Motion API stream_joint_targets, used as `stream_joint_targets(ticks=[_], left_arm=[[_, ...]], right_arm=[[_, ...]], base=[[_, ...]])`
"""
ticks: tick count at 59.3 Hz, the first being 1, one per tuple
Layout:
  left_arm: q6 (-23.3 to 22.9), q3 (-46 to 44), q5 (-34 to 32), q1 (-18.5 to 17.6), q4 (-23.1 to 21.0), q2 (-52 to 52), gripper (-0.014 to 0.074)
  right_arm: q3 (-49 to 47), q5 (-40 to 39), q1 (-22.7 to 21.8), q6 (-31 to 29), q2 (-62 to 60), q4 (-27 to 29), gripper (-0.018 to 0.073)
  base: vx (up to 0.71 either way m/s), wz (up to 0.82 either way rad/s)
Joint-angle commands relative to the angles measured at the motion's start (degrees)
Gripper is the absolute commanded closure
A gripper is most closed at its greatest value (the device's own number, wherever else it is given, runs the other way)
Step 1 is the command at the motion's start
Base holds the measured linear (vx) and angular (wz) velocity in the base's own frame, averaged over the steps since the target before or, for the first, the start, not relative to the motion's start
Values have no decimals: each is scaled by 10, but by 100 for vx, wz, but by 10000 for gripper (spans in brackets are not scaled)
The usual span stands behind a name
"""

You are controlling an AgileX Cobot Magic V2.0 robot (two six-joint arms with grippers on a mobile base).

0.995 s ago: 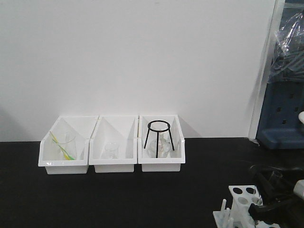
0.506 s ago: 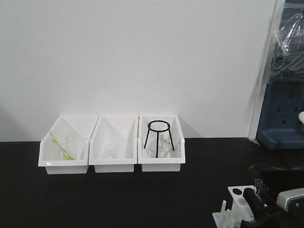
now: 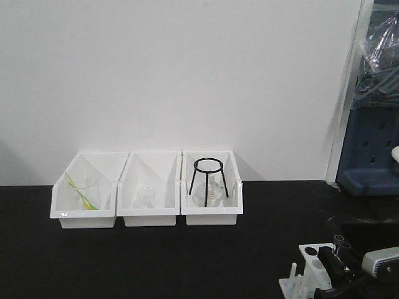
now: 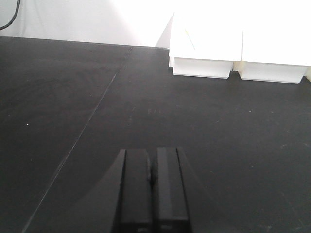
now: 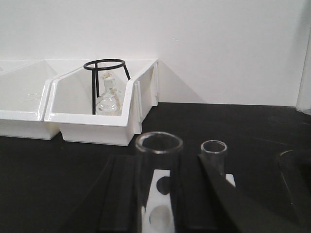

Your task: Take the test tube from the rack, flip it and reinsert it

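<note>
The white rack (image 3: 310, 269) stands at the table's front right, with pegs on its left side. In the right wrist view a clear test tube (image 5: 158, 160) rises upright from the rack (image 5: 163, 191), rim open at the top. My right gripper (image 5: 156, 167) is shut on it, a black finger pressed against each side. A second, slimmer tube (image 5: 214, 151) stands just right of it, outside the fingers. From the front, the right gripper (image 3: 333, 266) sits low over the rack's right half. My left gripper (image 4: 152, 154) is shut on nothing, above bare black table.
Three white bins (image 3: 83, 208) (image 3: 149, 210) (image 3: 211, 213) line the back wall. The right one holds a black tripod stand (image 3: 209, 175) and a flask. A blue unit (image 3: 371, 149) stands at the far right. The black table (image 3: 156, 261) stretches between bins and rack.
Over the last second my right gripper lowered the upright tube into the rack. Since half a second ago it has hardly shifted. The left arm is still.
</note>
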Motion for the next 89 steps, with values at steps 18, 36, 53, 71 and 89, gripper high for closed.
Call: stream_joint_targets(ticks=[18,36,53,71,89], left_arm=[[0,1,-48,1,-2,-2,603],[0,1,-48,1,-2,-2,603],[0,1,-48,1,-2,-2,603],[0,1,-48,1,-2,-2,603],[0,1,-48,1,-2,-2,603]], right_arm=[[-11,-103,0,-8,-34,0,15],[-11,-43,0,29,-203,-9,66],[-11,260,0,94,-453,-21,326],[-11,517,0,108,-596,-30,573],[-11,570,0,108,-631,-30,572]], base=[[0,0],[0,0],[0,0],[0,0],[0,0]])
